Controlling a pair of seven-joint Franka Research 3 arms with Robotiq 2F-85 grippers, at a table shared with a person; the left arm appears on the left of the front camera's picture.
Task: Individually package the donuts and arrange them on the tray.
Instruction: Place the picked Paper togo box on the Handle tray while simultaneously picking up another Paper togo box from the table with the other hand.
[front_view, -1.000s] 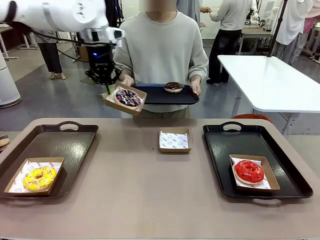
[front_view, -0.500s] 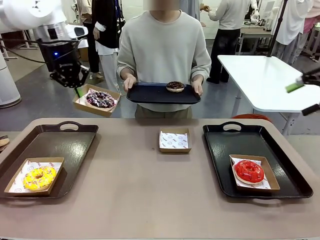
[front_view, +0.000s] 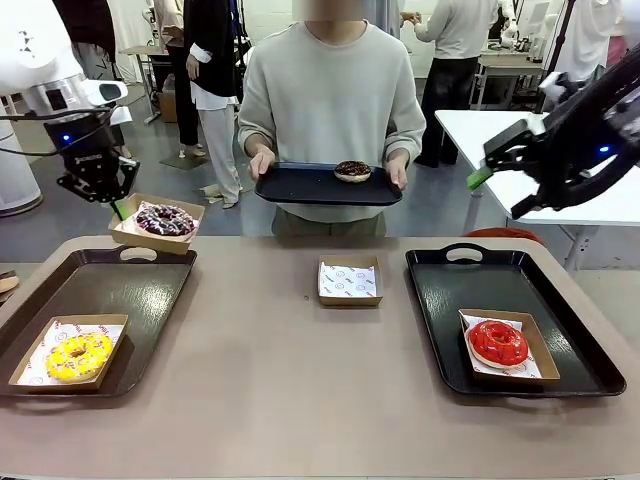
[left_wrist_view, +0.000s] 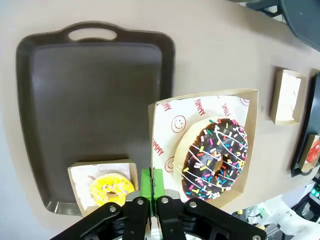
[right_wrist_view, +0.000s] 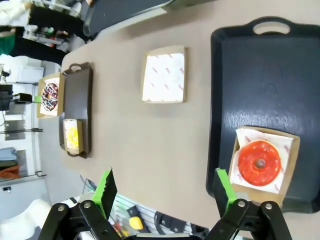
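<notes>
Matte tan tabletop (front_view: 300, 380), left claw (left_wrist_view: 152, 182) pinching cardboard box (front_view: 148, 239) of sprinkled chocolate donut (left_wrist_view: 200, 165), right claw (right_wrist_view: 164, 175) splayed

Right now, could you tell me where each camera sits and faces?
Front: robot's side, facing the person across the table; left gripper, right gripper show.
Left wrist: above the left tray, looking down; fingers pinch the chocolate donut's box.
Right wrist: high, looking down at the red donut; open fingers.
Both wrists share the yellow donut.
</notes>
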